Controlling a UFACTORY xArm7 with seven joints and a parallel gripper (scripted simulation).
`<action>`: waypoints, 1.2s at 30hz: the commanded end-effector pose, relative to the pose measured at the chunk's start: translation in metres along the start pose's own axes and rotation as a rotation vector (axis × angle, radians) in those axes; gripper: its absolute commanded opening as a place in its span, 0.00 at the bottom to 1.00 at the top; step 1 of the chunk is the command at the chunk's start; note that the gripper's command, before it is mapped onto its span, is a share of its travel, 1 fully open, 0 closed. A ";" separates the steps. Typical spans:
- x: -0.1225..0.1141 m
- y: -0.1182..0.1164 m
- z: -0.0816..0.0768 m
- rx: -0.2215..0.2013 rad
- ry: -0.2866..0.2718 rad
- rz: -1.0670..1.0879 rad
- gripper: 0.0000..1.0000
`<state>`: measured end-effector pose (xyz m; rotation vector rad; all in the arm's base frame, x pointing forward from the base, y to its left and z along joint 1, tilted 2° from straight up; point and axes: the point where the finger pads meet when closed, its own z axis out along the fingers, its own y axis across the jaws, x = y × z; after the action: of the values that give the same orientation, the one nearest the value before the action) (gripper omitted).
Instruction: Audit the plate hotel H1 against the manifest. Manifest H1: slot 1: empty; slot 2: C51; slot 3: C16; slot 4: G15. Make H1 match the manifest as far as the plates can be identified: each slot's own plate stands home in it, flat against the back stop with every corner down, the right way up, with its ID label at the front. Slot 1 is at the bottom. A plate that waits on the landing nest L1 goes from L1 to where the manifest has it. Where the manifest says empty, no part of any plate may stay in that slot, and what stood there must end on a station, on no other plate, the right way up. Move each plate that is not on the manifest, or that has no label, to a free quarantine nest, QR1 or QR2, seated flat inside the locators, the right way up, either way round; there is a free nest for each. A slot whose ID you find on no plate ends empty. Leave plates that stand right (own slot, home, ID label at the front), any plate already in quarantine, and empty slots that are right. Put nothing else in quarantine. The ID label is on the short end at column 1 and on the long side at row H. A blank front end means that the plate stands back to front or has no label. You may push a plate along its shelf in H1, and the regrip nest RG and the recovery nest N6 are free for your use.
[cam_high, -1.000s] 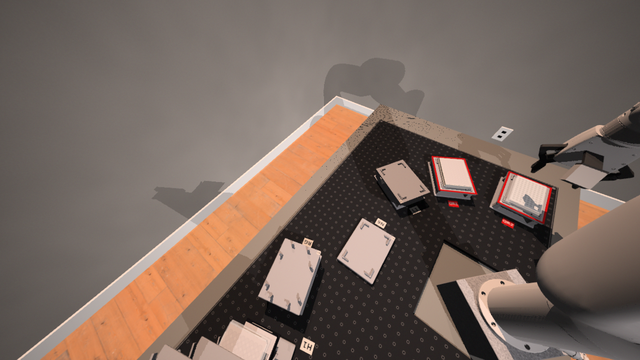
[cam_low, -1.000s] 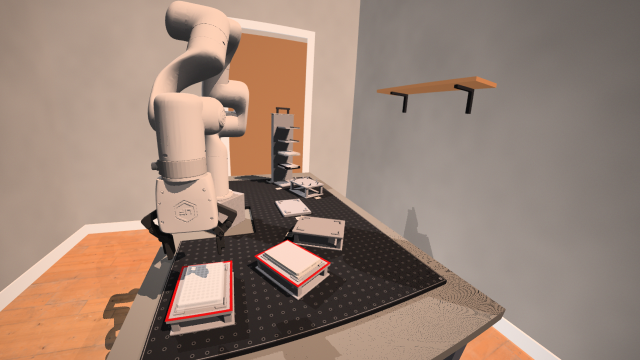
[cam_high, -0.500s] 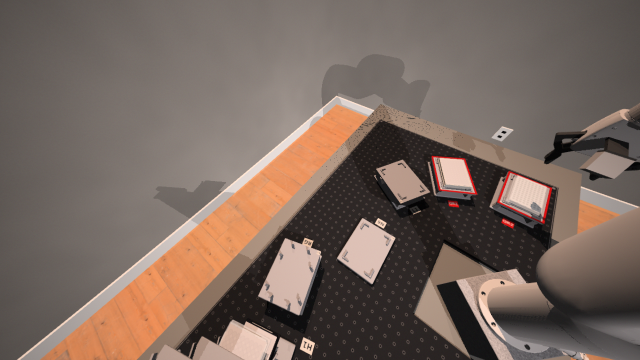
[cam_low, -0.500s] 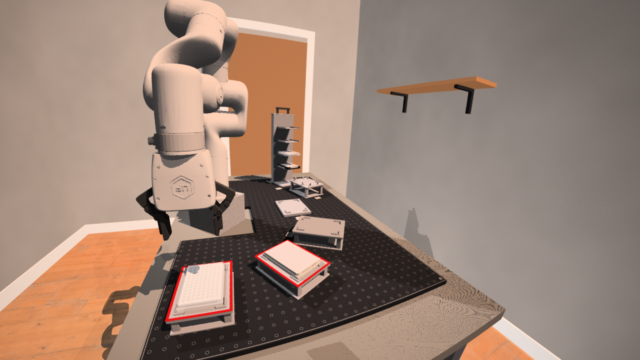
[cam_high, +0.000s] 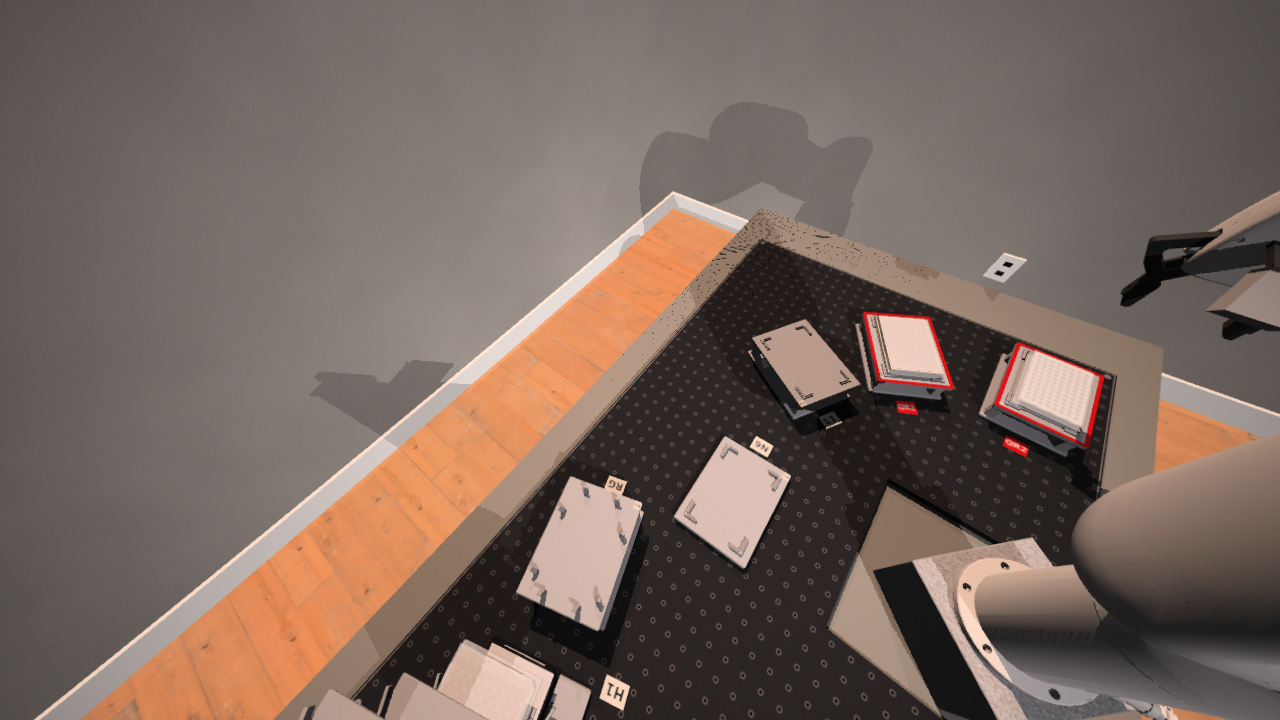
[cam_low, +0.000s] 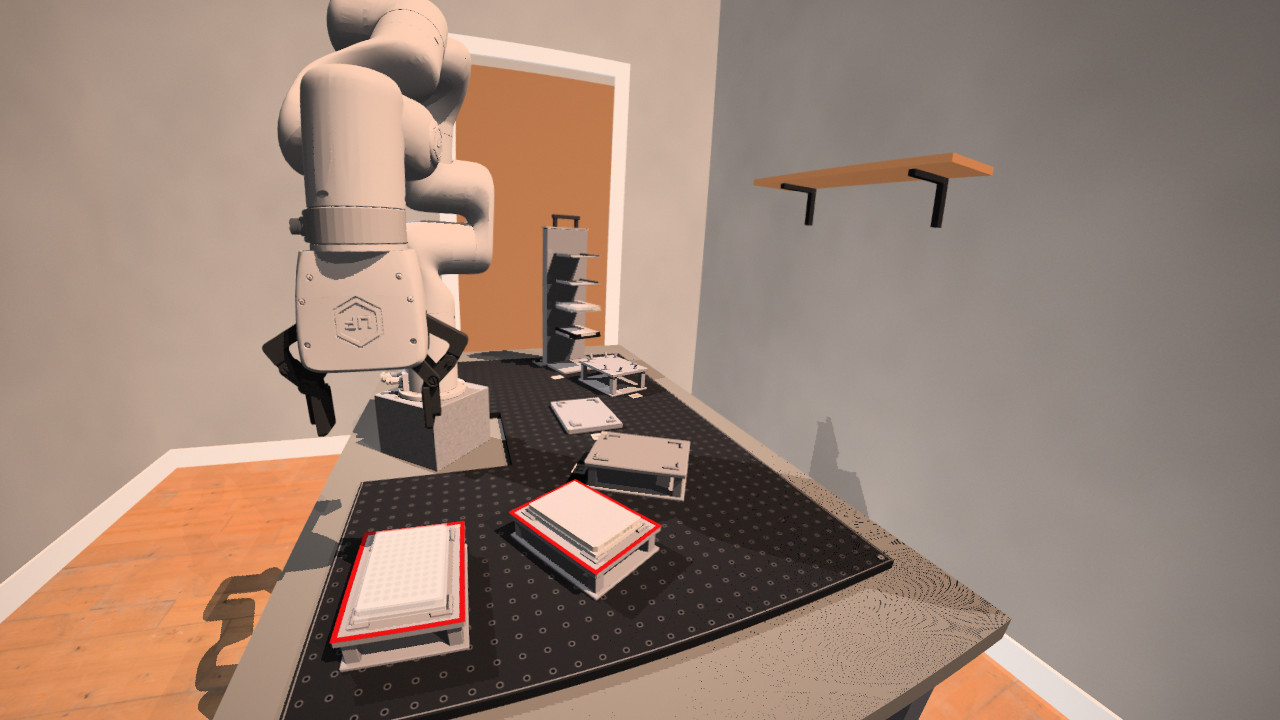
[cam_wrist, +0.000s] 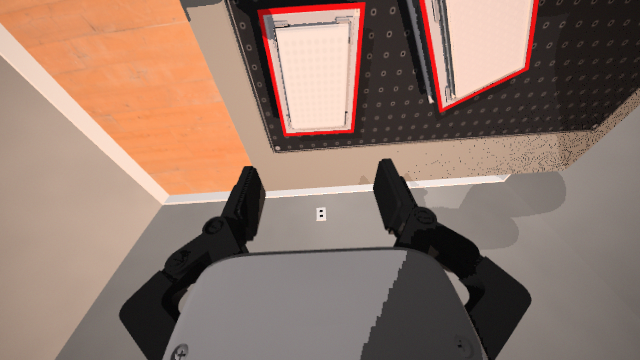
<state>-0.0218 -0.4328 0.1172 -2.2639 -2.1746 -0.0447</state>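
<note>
My gripper is open and empty. It hangs in the air above the table's edge, beside quarantine nest QR2. It also shows in the top view and the wrist view. A white plate with its wells up lies in red-framed QR2. A plate with a smooth top lies in red-framed QR1. The landing nest L1 holds nothing. The plate hotel H1 stands at the far end; some shelves hold plates, and the labels are too small to read.
The recovery nest N6 and the regrip nest RG hold nothing. The arm's base block stands at the table's side. The top of H1 shows at the lower edge of the top view.
</note>
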 end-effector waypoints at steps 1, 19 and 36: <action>-0.002 0.000 -0.014 0.000 -0.005 0.000 1.00; 0.000 0.025 -0.042 0.000 -0.005 -0.167 1.00; 0.003 0.100 -0.042 0.000 -0.005 -0.333 1.00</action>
<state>0.0626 -0.4331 0.1594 -1.8786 -2.5218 -0.0444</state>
